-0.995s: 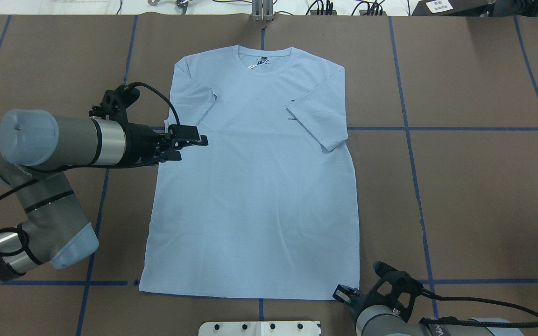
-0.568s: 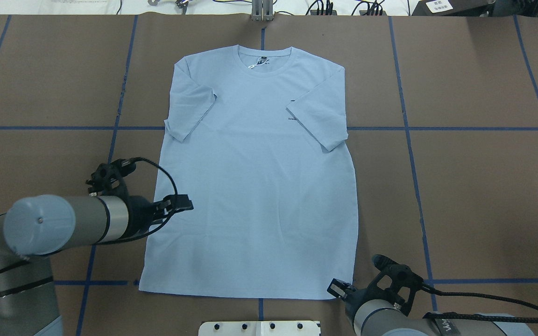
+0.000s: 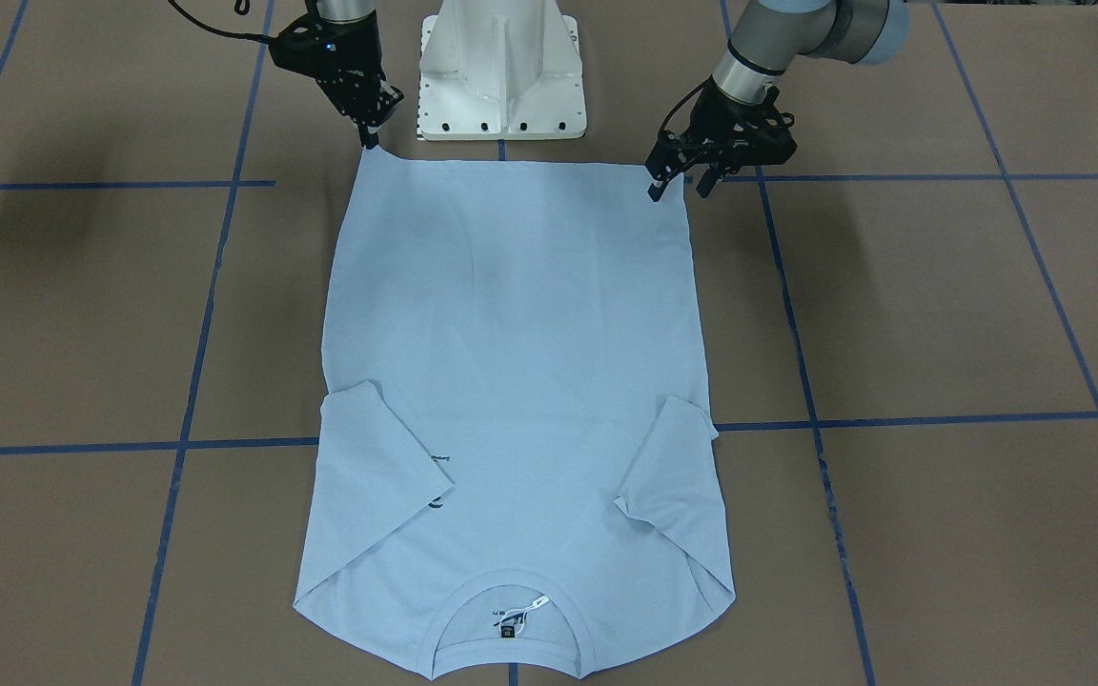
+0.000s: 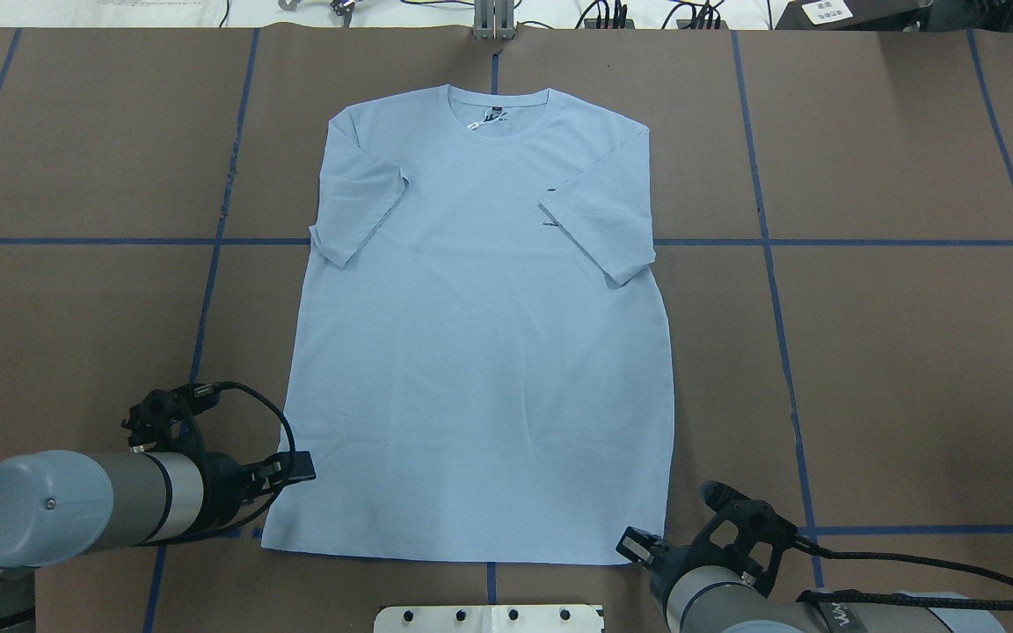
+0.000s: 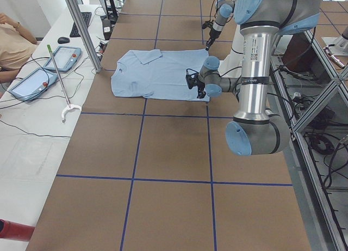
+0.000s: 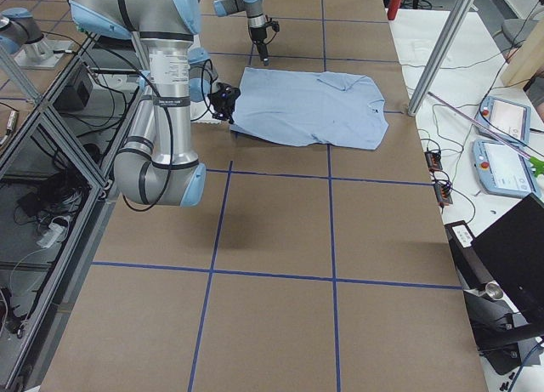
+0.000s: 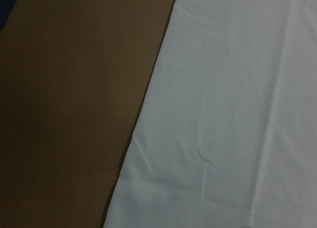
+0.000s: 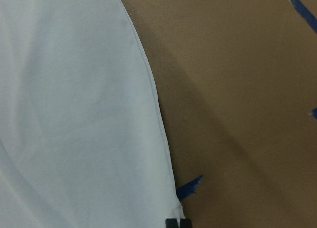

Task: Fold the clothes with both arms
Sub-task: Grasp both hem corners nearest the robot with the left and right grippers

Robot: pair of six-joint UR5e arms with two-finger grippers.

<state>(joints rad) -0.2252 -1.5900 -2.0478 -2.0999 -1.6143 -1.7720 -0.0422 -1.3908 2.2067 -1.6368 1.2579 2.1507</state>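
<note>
Exterior front-facing, unlike overhead: left claw [image 3: 679, 189] wide, empty, at T-shirt [image 3: 511, 324] hem; right claw [image 3: 370, 139] shut on hem corner.

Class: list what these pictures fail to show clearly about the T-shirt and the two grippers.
Chest print: overhead view, mostly covered by the folded-in sleeve; the rest too small.
Neck label: front view, writing too small.
Right gripper: its wrist view cuts the fingertips at the bottom edge.
Left gripper: absent from its own wrist view.

Brown table surface [image 4: 911, 352] open toward both side edges
White metal pedestal base [image 3: 501, 67] blocks the robot-side edge by the light blue T-shirt [image 4: 489, 352]
</note>
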